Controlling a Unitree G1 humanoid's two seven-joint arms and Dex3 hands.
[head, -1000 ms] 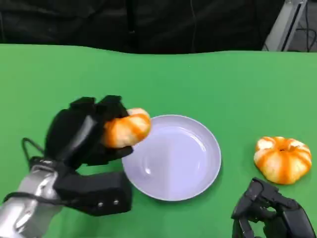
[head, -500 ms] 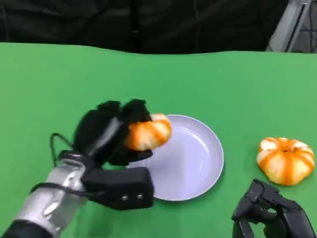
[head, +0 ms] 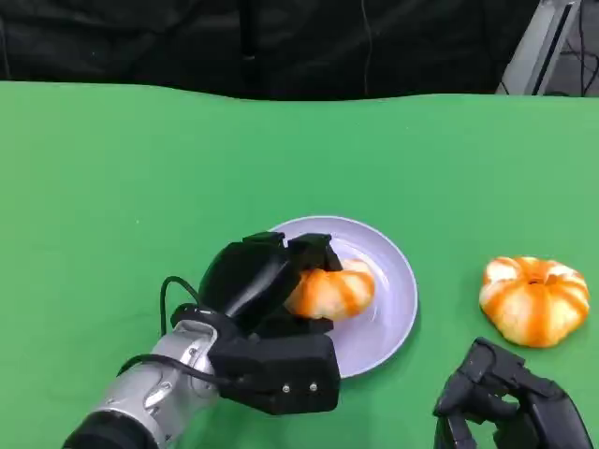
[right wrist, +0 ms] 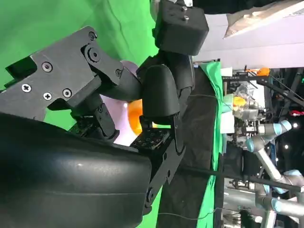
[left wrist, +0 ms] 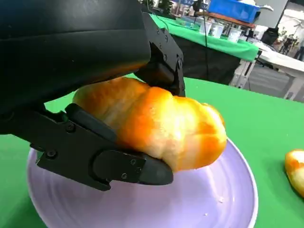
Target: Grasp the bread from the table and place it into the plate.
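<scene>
Black-fingered, gripping the bread in the left robot hand, pinching it from its near and far sides, and holding it over the middle of the plate. Judging by that, getting well along: having the grasp and the carry done, leaving only the lowering, the letting go and the drawing clear. Not being able to tell from the left wrist view whether the bread is touching the plate or hanging just above it; looking very close either way. Keeping the right robot hand raised at the near edge of the green worktop, just beside the other bread and apparently holding nothing; not being able to tell whether its fingers are spread or curled. Counting two breads, one in the grip over the plate and one lying on the worktop well apart from the plate on the right side. Counting one plate, pale lilac and round. Counting two robot hands, one working and one seemingly idling.
</scene>
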